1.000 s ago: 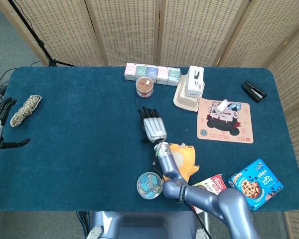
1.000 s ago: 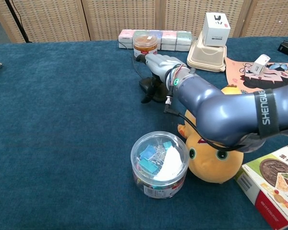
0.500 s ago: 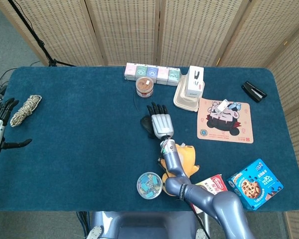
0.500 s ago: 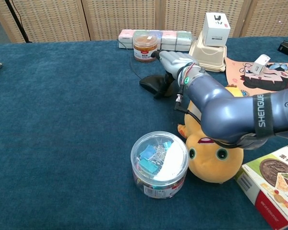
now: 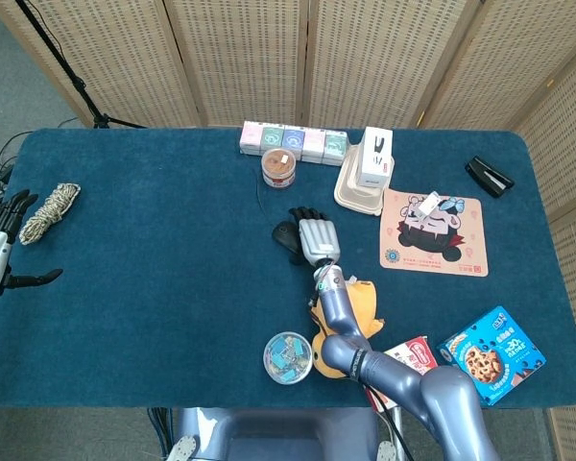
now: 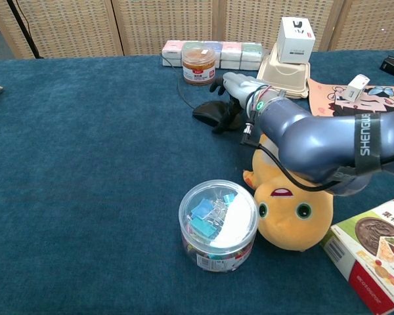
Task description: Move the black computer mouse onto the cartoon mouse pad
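At the centre of the blue table (image 5: 154,240), the right hand (image 5: 317,237) rests beside the black mouse (image 5: 286,237), its dark fingers (image 6: 218,84) reaching over the mouse's right side. From the chest view the hand (image 6: 240,88) lies against the mouse (image 6: 209,113), fingers curved around its far edge; whether they actually clasp it cannot be told. The mouse sits on the cloth, its thin cable (image 6: 182,92) curling up toward a brown-lidded jar (image 5: 279,168). The cartoon pad (image 5: 432,232) lies well apart at right of centre, with a small white object (image 5: 429,205) on its upper part.

At the far left edge of the head view, the left hand (image 5: 0,250) hovers with fingers spread wide, holding nothing, near a coil of rope (image 5: 50,212).

Also on the table: a row of pastel boxes (image 5: 293,141) at top centre, a white box (image 5: 375,157) on a beige container (image 5: 357,192), a yellow plush toy (image 6: 292,200) under the right forearm, a clear tub of clips (image 6: 218,224), a cookie box (image 5: 491,353) at lower right and a black stapler (image 5: 489,176) at upper right.
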Controlling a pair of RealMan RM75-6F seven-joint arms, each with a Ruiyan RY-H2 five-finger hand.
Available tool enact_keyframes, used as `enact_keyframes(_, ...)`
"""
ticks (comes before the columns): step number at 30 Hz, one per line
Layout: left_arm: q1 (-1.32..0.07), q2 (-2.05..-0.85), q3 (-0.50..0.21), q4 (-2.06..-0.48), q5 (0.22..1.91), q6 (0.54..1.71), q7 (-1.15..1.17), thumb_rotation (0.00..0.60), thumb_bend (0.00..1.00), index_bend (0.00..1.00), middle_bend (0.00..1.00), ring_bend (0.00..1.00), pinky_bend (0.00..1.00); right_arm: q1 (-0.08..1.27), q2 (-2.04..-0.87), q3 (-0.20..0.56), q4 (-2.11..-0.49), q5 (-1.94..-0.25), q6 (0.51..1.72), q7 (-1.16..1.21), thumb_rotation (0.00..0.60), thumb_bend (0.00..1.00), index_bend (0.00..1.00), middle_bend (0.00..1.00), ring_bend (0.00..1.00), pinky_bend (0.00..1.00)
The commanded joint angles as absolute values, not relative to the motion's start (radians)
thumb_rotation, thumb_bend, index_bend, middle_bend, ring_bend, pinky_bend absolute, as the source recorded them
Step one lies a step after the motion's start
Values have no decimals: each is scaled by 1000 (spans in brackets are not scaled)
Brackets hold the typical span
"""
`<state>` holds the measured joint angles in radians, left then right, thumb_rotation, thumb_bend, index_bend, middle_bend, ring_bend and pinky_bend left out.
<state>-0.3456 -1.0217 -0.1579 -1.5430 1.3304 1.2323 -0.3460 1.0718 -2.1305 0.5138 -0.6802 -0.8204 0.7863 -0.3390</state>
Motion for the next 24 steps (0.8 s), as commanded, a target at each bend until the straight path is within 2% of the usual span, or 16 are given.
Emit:
enact_keyframes(1,-344,-1021,-160,-1541,1330,1232,-350,600,0,0,0,0,0,1083,-2138,527,-658,-814,771,-317,600,48,215,227,235,363)
enact_keyframes(6,-342,-1019,-163,-1539,1330,1230,-357,600,0,0,0,0,0,1096,-2160,533,-605,-826,770,-274,600,205,319,342,354,449)
enact_keyframes(11,-341,-1018,-163,-1538,1334,1228,-361,600,0,0,0,0,0,1096,-2179,528,-571,-873,809,-198,600,326,393,424,424,511)
enact_keyframes(18,-343,-1019,-162,-1544,1340,1219,-354,600,0,0,0,0,0,1078,-2156,514,-600,-947,887,-126,600,383,412,450,434,521)
enact_keyframes(24,-347,-1018,-160,-1547,1341,1207,-353,600,0,0,0,0,0,1001,-2047,501,-766,-987,1007,-166,600,392,412,450,434,522)
